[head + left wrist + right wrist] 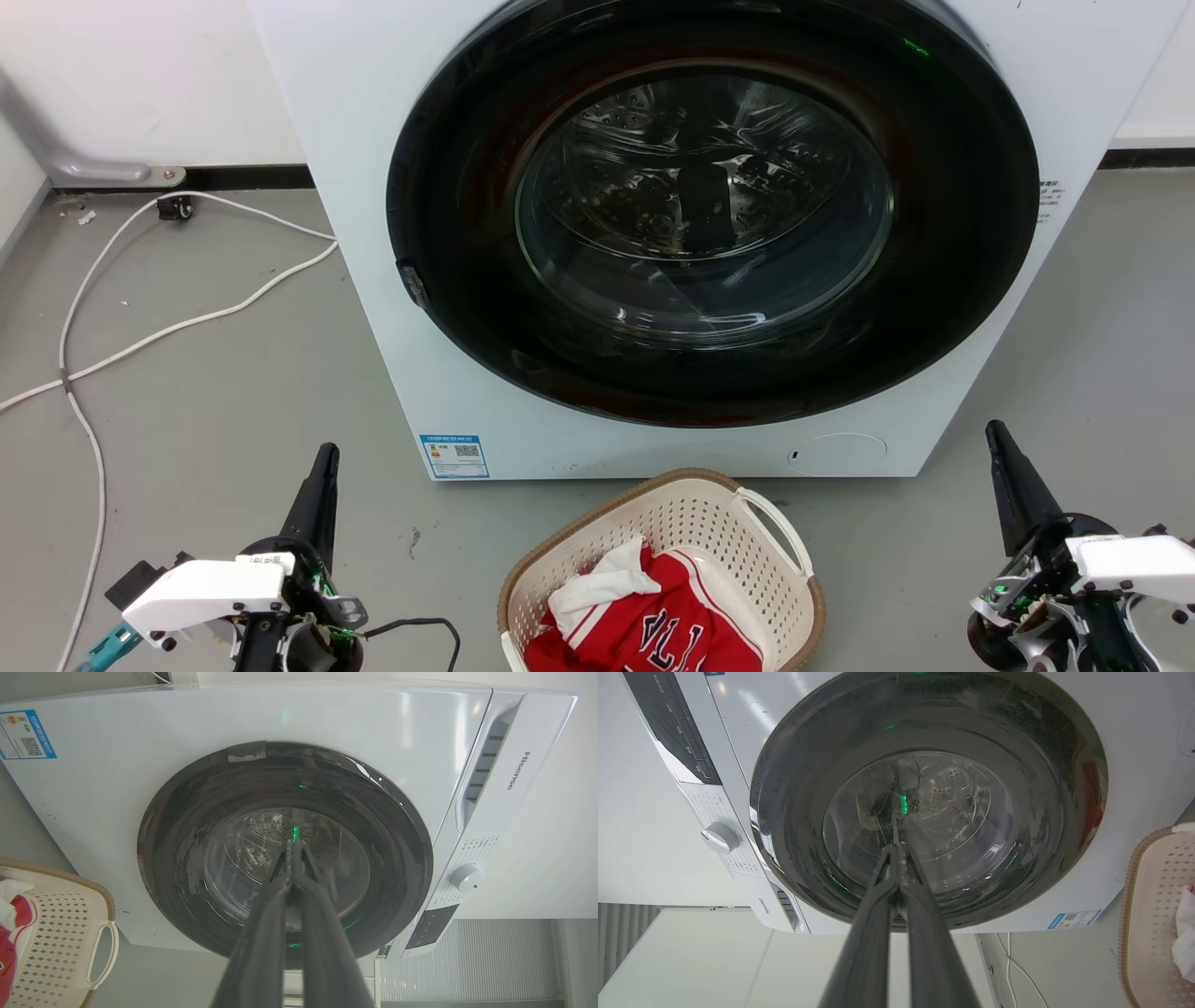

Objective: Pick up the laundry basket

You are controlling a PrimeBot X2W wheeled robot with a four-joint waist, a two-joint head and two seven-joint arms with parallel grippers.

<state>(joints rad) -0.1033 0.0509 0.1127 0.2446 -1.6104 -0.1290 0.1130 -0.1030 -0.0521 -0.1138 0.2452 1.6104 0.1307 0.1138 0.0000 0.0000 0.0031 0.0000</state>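
The laundry basket [719, 532] stands on the floor at the bottom middle of the head view, cream-white and perforated, with a brown rim and a white loop handle on its right side. Red and white clothes [644, 616] lie inside it. My left gripper [324, 459] is shut, low at the left, well apart from the basket. My right gripper [994, 433] is shut, low at the right, also apart from it. The basket [60, 924] sits at the left wrist view's lower left and the basket [1153, 914] at the right wrist view's right edge. Both wrist views show the fingertips together, left gripper [293, 845] and right gripper [896, 848].
A white front-loading washing machine [420, 233] with a dark round door [709, 215], closed, stands just behind the basket. White cables [140, 336] run over the grey floor at the left. A black cable [420, 625] lies beside my left arm.
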